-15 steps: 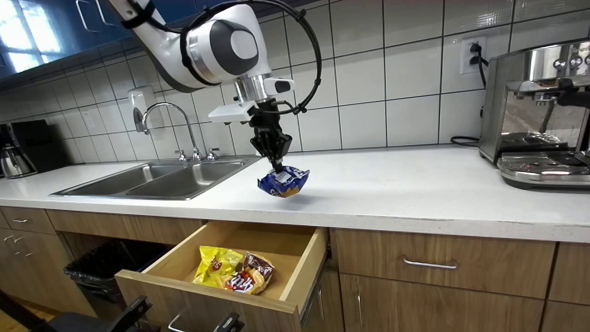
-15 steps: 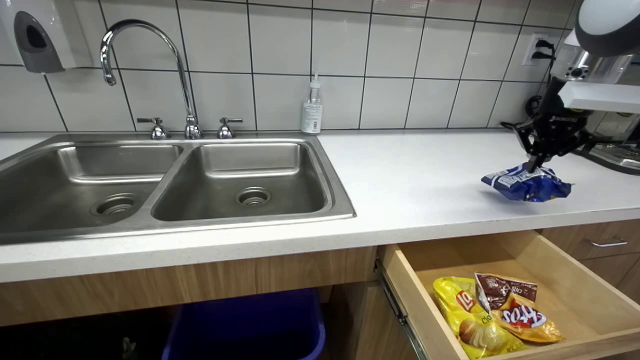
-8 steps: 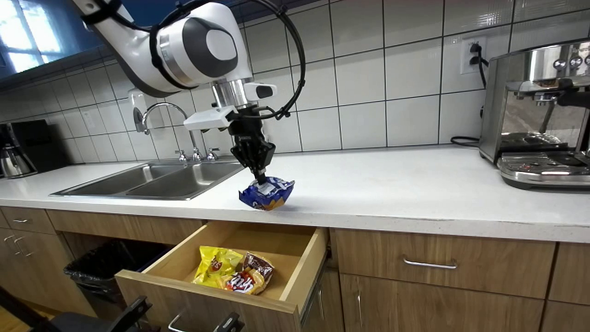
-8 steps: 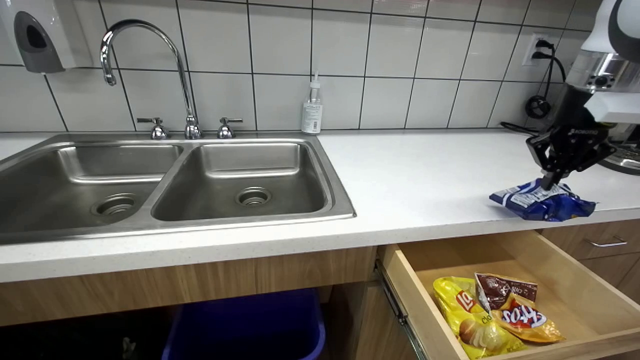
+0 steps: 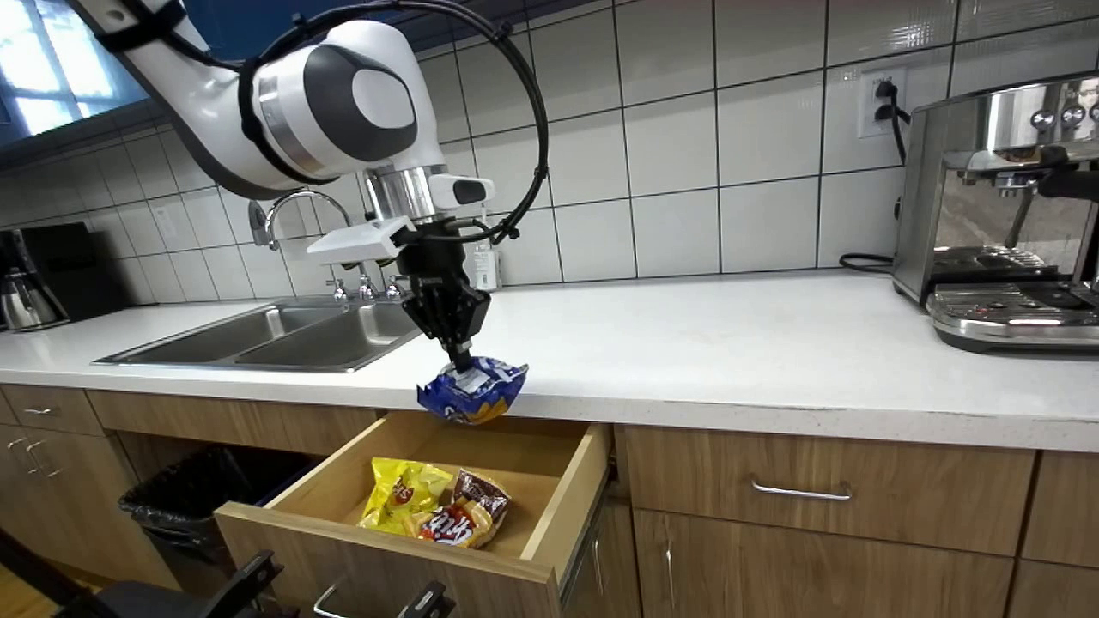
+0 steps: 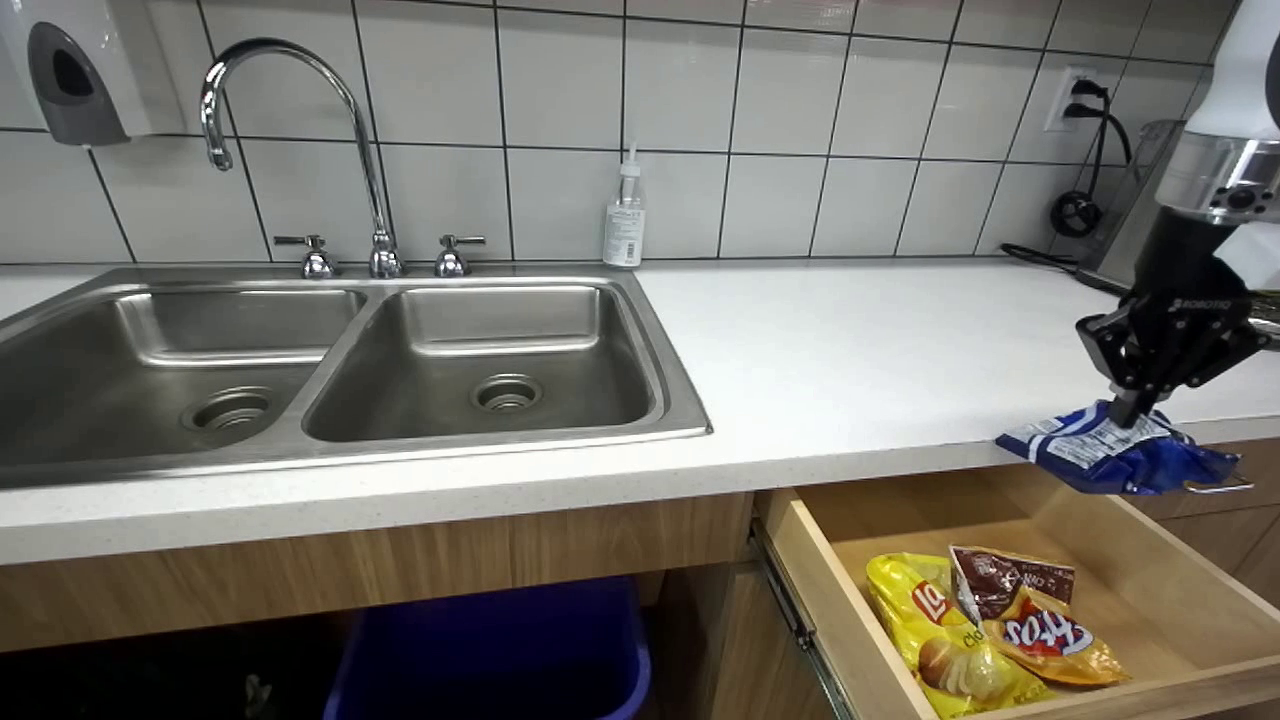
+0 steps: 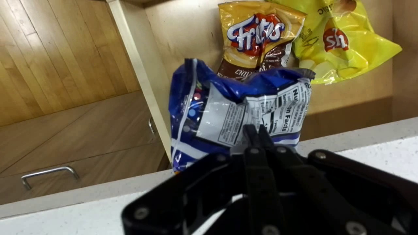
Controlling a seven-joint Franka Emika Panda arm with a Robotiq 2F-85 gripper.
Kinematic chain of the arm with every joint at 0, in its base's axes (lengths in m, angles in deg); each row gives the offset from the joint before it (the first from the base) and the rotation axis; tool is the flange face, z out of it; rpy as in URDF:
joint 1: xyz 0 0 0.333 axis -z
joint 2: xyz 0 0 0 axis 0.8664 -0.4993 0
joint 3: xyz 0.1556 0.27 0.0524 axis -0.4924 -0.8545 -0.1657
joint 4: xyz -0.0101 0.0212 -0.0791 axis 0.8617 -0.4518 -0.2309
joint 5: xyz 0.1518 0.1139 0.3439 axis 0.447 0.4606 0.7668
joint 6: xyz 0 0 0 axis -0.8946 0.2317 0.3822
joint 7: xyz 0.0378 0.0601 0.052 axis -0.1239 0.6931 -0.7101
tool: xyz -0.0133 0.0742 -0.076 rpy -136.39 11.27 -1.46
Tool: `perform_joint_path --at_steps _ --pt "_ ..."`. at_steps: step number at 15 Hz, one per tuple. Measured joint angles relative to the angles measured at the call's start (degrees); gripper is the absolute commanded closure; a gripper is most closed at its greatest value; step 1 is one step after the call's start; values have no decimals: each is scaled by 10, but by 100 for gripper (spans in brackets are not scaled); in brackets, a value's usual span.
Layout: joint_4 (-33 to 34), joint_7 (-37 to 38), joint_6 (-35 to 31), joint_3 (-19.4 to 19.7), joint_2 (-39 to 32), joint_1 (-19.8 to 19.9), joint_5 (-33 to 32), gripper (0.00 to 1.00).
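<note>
A: What do we find in the gripper (image 7: 257, 130)?
B: We see its jaws pressed together on the upper side of a blue snack bag (image 7: 222, 120), whose Nutrition Facts panel faces the wrist camera.
A: And where do we place that bag?
B: In mid-air by the front edge of the countertop (image 6: 830, 370), over the rear part of a pulled-out drawer (image 6: 1150, 550), where in an exterior view it hides the drawer's back right corner from us.
A: What do we have lying in the drawer?
B: We count two bags, both toward the front edge: a yellow bag (image 6: 945, 640) near the left side wall in both exterior views and, touching it, an orange and brown Fritos bag (image 6: 1050, 635). The blue one hangs higher, apart from both.
A: What can we name on the countertop?
B: We have a double sink (image 6: 335, 370) set into it, with a pump bottle (image 6: 625, 230) just beside the sink's back right corner. Near the countertop's back edge, in an exterior view, we also make out a steel espresso machine (image 5: 1013, 215).
</note>
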Motion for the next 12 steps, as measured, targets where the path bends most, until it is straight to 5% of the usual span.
perform_joint_path --at_steps 12 --pt "-23 -1 0 0 -18 6 -20 100"
